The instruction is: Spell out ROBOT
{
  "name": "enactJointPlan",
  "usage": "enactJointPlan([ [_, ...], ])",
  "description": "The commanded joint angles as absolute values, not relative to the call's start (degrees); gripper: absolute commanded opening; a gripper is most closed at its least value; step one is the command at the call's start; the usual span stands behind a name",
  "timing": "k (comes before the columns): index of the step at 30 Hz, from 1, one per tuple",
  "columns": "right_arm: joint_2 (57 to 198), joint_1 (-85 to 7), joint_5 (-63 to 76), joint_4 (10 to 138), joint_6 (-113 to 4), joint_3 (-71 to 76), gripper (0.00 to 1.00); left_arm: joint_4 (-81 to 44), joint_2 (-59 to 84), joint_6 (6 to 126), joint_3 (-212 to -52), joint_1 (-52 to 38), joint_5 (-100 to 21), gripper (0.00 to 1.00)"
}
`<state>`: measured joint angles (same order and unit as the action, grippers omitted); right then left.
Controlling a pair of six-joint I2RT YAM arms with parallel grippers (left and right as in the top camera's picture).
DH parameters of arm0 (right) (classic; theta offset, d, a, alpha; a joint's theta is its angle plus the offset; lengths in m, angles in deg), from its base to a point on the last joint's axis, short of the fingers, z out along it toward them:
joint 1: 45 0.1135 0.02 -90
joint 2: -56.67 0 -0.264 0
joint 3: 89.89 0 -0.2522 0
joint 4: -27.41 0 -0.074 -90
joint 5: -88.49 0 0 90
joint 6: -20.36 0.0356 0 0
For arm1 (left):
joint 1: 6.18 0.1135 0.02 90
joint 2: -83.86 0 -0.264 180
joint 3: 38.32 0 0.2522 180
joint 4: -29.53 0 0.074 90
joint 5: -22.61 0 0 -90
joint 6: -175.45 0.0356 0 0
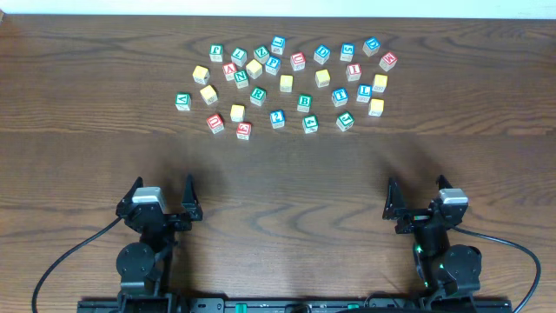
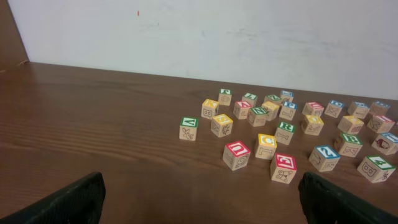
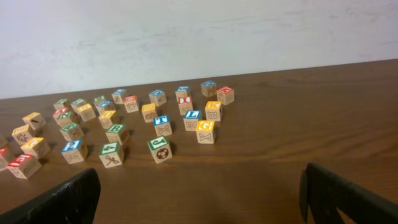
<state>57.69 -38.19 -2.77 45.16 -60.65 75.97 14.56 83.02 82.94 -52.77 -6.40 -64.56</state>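
Note:
Several wooden letter blocks (image 1: 287, 83) with red, blue, green and yellow tops lie scattered at the far middle of the table; they also show in the left wrist view (image 2: 286, 124) and the right wrist view (image 3: 124, 124). A green B block (image 1: 304, 102) sits among them. My left gripper (image 1: 162, 198) is open and empty near the front left, well short of the blocks. My right gripper (image 1: 417, 202) is open and empty near the front right. Only the black fingertips show in the wrist views, the left (image 2: 200, 205) and the right (image 3: 199, 202).
The dark wood table (image 1: 287, 191) runs to a white wall at the back (image 2: 217, 31). Black cables trail from both grippers to the front edge (image 1: 69, 261).

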Motion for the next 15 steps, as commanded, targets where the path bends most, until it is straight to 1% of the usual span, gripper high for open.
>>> enactJointPlan([
  [1,57.56,-38.91,-2.66,45.33,-59.86,76.03,0.99,12.27,83.65,83.71,-52.31,-6.51,-65.34,0.98],
  [15,57.56,-38.91,-2.66,45.33,-59.86,76.03,0.99,11.98,83.63,83.73,-52.31,-6.51,-65.23,0.98],
])
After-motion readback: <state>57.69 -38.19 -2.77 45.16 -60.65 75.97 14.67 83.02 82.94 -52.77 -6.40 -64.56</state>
